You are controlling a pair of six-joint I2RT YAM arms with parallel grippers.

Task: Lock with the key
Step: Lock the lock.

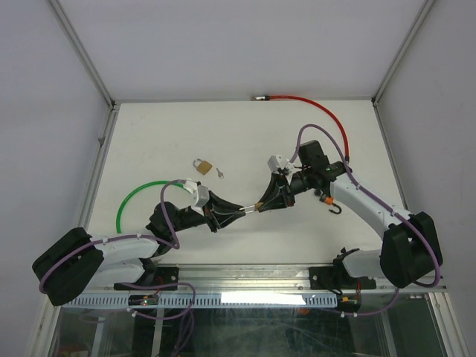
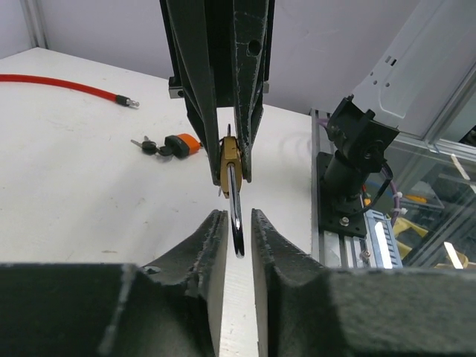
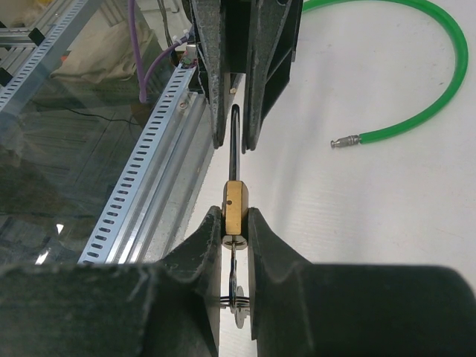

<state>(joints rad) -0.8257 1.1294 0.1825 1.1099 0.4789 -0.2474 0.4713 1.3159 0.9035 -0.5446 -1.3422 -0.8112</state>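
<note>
A white matte worktop (image 1: 186, 126) carries two black-and-white arms that meet nose to nose above its middle. The right end effector (image 3: 236, 223) is clamped on the flat sides of a small brass padlock (image 3: 234, 204). The padlock's long axis runs straight between the arms. Its polished steel shackle (image 3: 235, 141) points into the left end effector (image 2: 238, 219), whose fingers straddle it narrowly parted, with slim gaps on both sides. A thin metal key (image 3: 236, 301) hangs from the padlock's base. The left arm is nearest the shackle, so pushing it home likely falls to that arm.
</note>
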